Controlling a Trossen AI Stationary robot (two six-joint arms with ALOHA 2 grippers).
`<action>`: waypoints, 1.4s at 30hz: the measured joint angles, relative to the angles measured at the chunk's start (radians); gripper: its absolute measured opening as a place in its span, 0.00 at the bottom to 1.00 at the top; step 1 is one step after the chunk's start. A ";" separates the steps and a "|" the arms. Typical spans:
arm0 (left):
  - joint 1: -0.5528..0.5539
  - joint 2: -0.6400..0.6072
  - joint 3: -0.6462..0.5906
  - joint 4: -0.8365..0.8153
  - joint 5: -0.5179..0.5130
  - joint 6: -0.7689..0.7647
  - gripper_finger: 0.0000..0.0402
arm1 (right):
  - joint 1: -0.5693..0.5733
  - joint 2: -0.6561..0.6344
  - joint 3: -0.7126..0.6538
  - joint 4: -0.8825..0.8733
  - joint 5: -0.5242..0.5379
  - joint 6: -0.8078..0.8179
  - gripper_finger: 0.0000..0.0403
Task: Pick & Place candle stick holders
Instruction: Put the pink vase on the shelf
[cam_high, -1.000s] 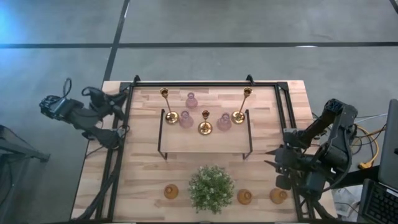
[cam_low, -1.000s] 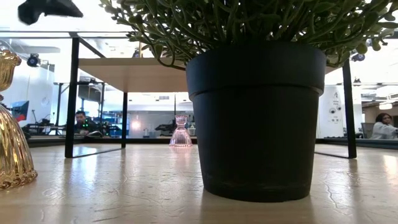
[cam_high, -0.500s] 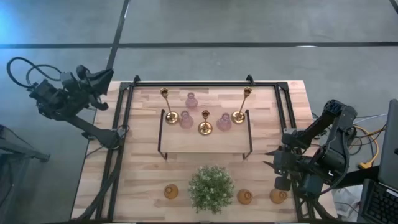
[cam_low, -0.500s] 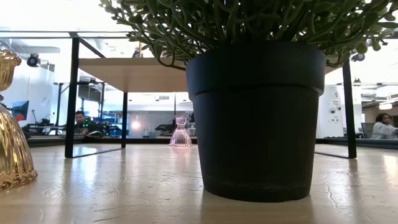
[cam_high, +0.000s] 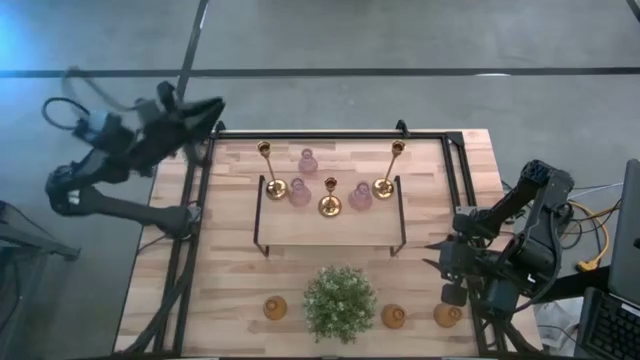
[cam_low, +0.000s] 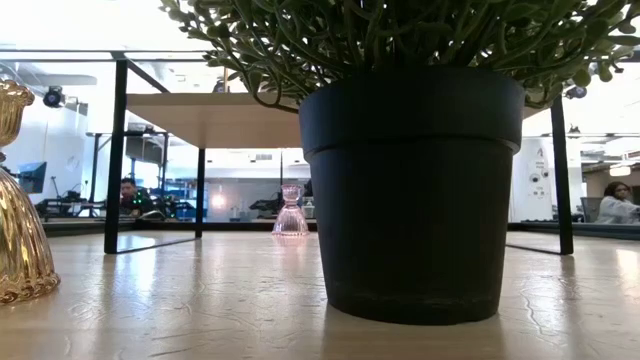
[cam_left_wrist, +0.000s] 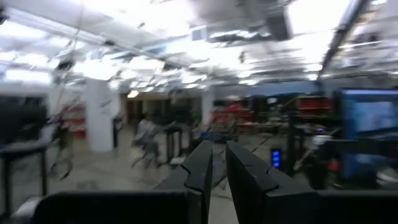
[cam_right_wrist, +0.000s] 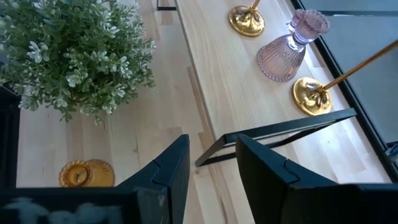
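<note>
progress looks partial, judged from how the candle stick holders lie. on the raised shelf (cam_high: 330, 235) in the middle of the worktop (cam_high: 230, 280) stand five holders: three brass sticks (cam_high: 330, 197) on round bases and two pink glass holders (cam_high: 299, 191), grouped near its far edge; a third pink one stands on the worktop behind the shelf. three amber glass holders (cam_high: 275, 307) sit on the worktop at the near edge, one to the left of the green plant (cam_high: 340, 302) and two to its right, the outermost (cam_high: 447, 315) just beside the right arm. if the shelf is the goal, those three and the pink one behind the shelf are what is left; the pictures do not say for certain where they belong.

the left gripper (cam_high: 205, 108) is out past the far left corner of the worktop, off the boards and well apart from every holder. its wrist view looks into the room, with the jaws nearly together, only a slim gap between them, and nothing held. the right gripper (cam_right_wrist: 211, 171) hangs over the near right part of the worktop. its jaws stand partly open and hold nothing; its wrist view looks past them to an amber holder (cam_right_wrist: 86, 173), the plant and the shelf's brass bases. the nearest amber piece seems the likeliest next pick for this arm.
</note>
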 joint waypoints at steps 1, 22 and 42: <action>0.059 0.016 0.012 -0.017 0.040 -0.025 0.13 | 0.000 0.000 0.000 0.000 0.000 0.000 0.30; 0.906 0.355 0.037 -0.271 0.584 -0.260 0.13 | -0.003 0.000 -0.016 -0.001 0.000 0.000 0.31; 0.965 0.686 0.036 -0.402 0.763 0.252 0.13 | -0.021 0.000 -0.032 -0.004 0.001 0.036 0.31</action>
